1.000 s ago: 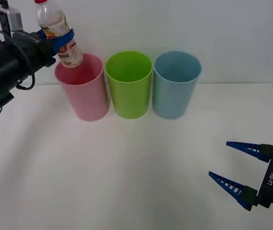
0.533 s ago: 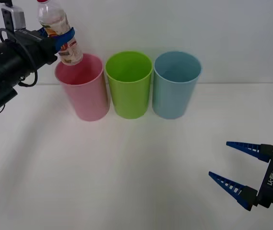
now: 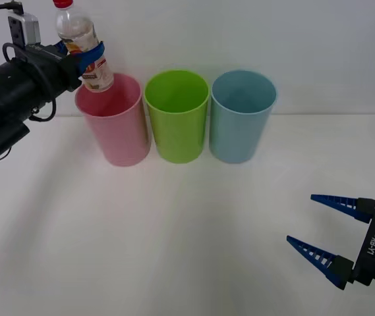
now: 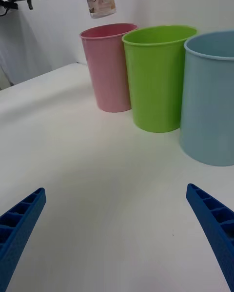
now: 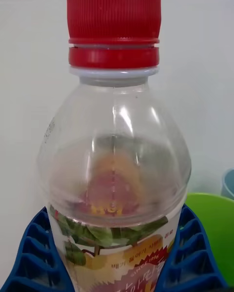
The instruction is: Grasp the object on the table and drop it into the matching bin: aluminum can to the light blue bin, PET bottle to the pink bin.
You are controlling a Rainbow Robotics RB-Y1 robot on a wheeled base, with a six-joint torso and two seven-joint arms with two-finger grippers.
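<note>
Here, my left pincer is clamped on the PET bottle, with the pink bin just below it. My right pincer hangs wide open, empty, over the worktop.

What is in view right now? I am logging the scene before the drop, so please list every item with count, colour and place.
PET bottle: one, clear with red cap and pale red-orange label, held upright above the pink bin's left rim.
Pink bin: one, pink, leftmost of the row at the table's far side.
Lime green bin: one, green, middle of the row.
Light blue bin: one, light blue, right end of the row.
Table: one, white, under everything.
Left gripper: blue jaws shut on the bottle's label.
Right gripper: blue jaws open, low over the table's near right.
</note>
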